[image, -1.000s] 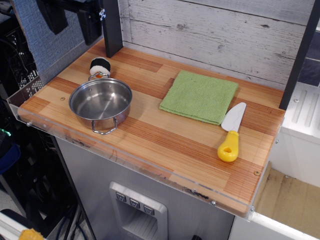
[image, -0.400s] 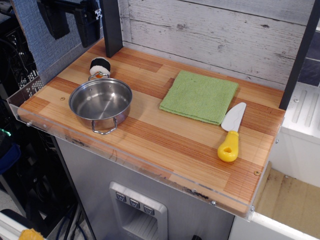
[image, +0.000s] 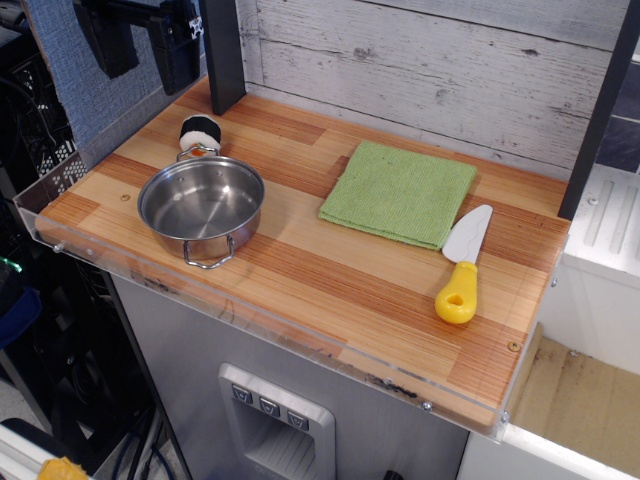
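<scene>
From my screen, the steel pot (image: 201, 205) sits at 9 o'clock on the wooden tabletop (image: 330, 290), close to the near-left edge. Its loop handle (image: 208, 258) points toward me at 6 o'clock. Inside I see only its bare, shiny bottom.

At about 4 o'clock on the board lies a yellow-handled knife (image: 462, 270), blade pointing to 12. The blade tip is just beside the corner of the folded green cloth (image: 400, 192), which lies flat a little past centre, toward 1 o'clock.

Just behind the pot, at its 12 o'clock, stands a small black-and-white round piece (image: 200, 134), very close to the rim; I cannot tell whether they touch.

Farther back, at 11 o'clock, the gripper (image: 143, 70) hangs above the far-left corner, fingers spread and pinching nothing. The round piece is the thing nearest to it, well below. A black post (image: 222, 55) rises right beside the gripper, at its 3 o'clock.
</scene>
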